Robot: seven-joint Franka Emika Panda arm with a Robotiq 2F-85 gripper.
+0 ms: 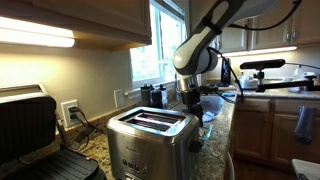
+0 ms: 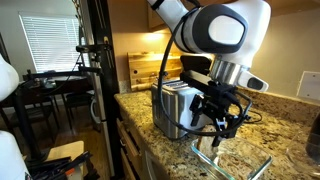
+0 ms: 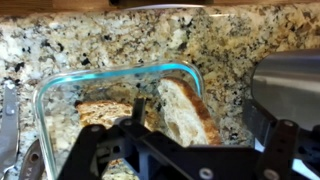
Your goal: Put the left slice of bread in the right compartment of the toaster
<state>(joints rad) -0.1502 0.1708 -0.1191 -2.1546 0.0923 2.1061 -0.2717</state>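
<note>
Surface: speckled granite countertop [image 3: 60, 40] in cream, brown and black, running along the wall and bearing the appliances and the dish.
Room: kitchen with wooden cabinets [image 1: 255, 128] below the counter, a bright window [image 1: 160, 45] behind the arm, a lit strip light [image 1: 35, 38] under an upper cabinet, and a wall outlet [image 1: 70, 110] with a dark cord running from it.
Steel appliance: brushed-steel toaster [image 1: 150, 140] standing upright on the granite, with two long parallel slots on top. In the wrist view its rounded side fills the right edge.
Black appliance: contact grill [image 1: 28, 125] with its lid raised, on the far side of the toaster from the dish.
Against the wall: wooden cutting board [image 2: 143, 70] behind the toaster.
Container: clear glass dish [image 3: 120, 76] with rounded corners, on the counter just beside the toaster.
Bread to move: left slice of bread [image 3: 100, 112] lies inside the dish toward its left side, partly hidden by the gripper's black frame.
Bread beside it: second slice [image 3: 190, 112] in the same dish, tilted up on its crust, just beside the first. Whether they touch cannot be told.
Robot: white and black arm [image 2: 225, 30] bent down over the dish.
End effector: gripper [image 2: 222, 118] hangs above the dish with its jaws spread as wide as they go, holding nothing.
</note>
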